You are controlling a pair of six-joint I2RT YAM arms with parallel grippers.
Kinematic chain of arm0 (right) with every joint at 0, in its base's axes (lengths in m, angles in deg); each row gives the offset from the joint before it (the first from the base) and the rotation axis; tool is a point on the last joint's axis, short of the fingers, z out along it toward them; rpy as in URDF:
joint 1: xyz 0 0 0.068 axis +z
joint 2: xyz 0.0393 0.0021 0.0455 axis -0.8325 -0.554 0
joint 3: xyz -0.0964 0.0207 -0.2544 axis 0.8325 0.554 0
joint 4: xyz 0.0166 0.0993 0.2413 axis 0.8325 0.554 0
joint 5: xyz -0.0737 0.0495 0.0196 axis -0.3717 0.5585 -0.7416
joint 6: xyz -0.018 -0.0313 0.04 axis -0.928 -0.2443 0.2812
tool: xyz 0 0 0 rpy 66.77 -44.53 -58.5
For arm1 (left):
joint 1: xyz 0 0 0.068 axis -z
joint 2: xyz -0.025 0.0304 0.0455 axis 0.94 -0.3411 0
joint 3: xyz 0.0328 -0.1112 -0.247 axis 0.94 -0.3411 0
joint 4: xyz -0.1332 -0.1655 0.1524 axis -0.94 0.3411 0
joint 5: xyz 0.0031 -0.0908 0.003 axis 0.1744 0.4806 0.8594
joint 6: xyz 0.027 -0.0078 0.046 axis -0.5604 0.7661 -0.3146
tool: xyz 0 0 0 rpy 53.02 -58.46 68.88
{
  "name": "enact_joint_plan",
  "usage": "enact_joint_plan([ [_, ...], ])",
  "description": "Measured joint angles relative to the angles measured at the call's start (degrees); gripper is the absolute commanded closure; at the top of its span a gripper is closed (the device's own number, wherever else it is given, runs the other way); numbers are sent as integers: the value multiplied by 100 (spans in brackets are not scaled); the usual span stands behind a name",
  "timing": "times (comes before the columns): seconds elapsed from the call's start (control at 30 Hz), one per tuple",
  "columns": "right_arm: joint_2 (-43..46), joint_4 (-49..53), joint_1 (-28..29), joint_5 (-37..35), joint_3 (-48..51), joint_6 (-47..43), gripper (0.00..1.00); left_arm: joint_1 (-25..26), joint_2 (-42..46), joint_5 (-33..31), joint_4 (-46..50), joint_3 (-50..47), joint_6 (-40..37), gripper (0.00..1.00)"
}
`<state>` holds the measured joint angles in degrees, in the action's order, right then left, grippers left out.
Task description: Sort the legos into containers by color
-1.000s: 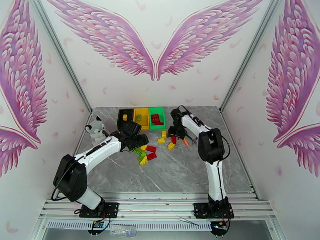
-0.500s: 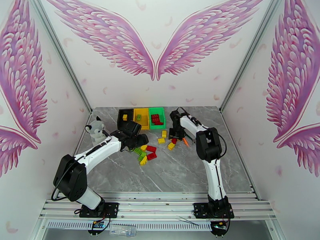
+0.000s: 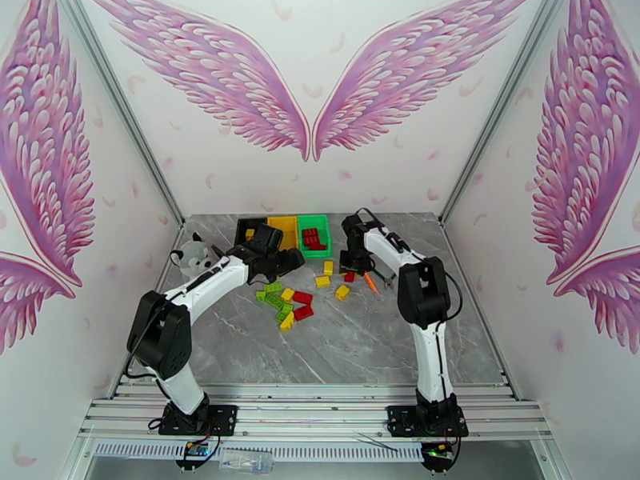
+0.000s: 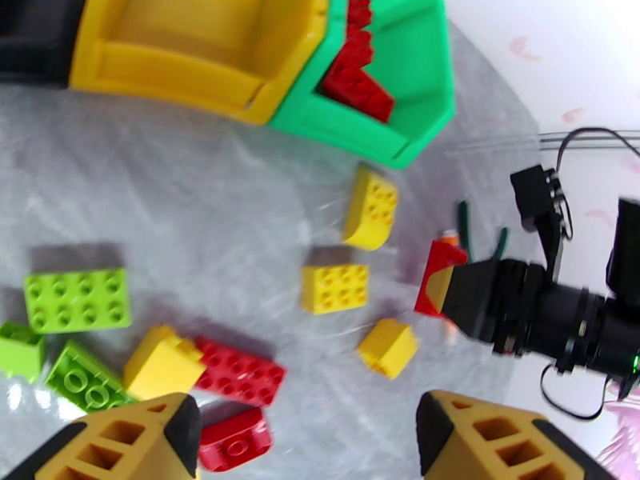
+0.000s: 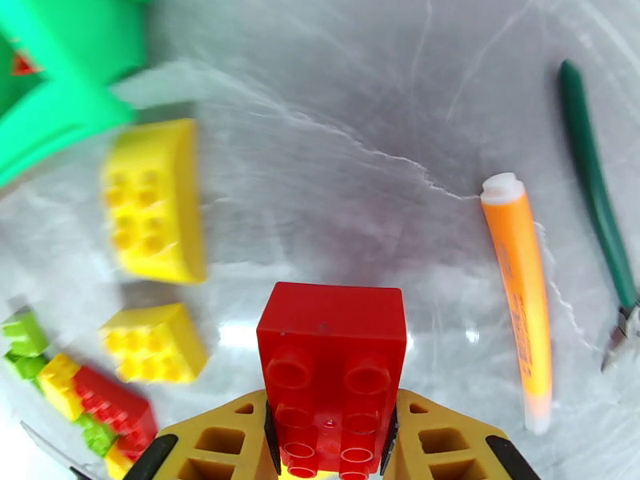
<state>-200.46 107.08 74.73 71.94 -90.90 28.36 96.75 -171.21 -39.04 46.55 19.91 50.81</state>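
The legos, small studded plastic bricks in red, yellow and light green (image 3: 302, 298), lie mostly loose on the grey marbled tabletop (image 3: 360, 338), so from where I stand the sorting looks well short of finished; one red studded brick (image 5: 332, 354) sits pinched end-on in the right gripper (image 5: 332, 430), its yellow fingers closed tight against the brick's sides, low over the table near the orange plastic stick (image 5: 518, 298) and the green-handled pliers (image 5: 596, 186); its likely home, I'd judge, is the green plastic bin (image 4: 416, 98) just beyond, which already holds a handful of red bricks (image 4: 360, 78); the black plastic bin (image 3: 241, 226) at the other end of the joined row has a single yellow brick (image 3: 250, 231) in it; what the yellow plastic bin (image 4: 200, 50) between them holds I cannot tell; the left gripper (image 4: 308, 434) hangs with its fingers spread wide and nothing between them, above the main cluster of green, red and yellow pieces; three loose yellow bricks (image 4: 336, 288) lie between that cluster and the right gripper; roughly ten bricks are left to place.
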Motion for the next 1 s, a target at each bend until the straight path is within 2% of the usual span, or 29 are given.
enact_joint_plan([
  [0.3,146,-629,-11,1416,-133,741,70,-369,-732,798,-1051,448,815,25],
  [0.4,-22,-990,-11,1919,-485,1150,69,-549,-857,944,-1360,542,1099,26],
  [0.5,-354,-1346,-11,2304,-1032,1576,63,-726,-935,1027,-1478,737,1252,26],
  [0.63,-955,-1663,-22,2612,-1934,2074,45,-896,-942,1038,-1493,1010,1276,27],
  [0.73,-1329,-1821,-55,2745,-2457,2439,38,-907,-942,1034,-1515,1058,1250,27],
  [0.87,-1528,-1943,-129,2855,-2758,2741,35,-903,-898,973,-1464,966,1167,28],
  [1.0,-1530,-1969,-170,2914,-2778,2785,37,-901,-664,837,-1276,697,1021,29],
])
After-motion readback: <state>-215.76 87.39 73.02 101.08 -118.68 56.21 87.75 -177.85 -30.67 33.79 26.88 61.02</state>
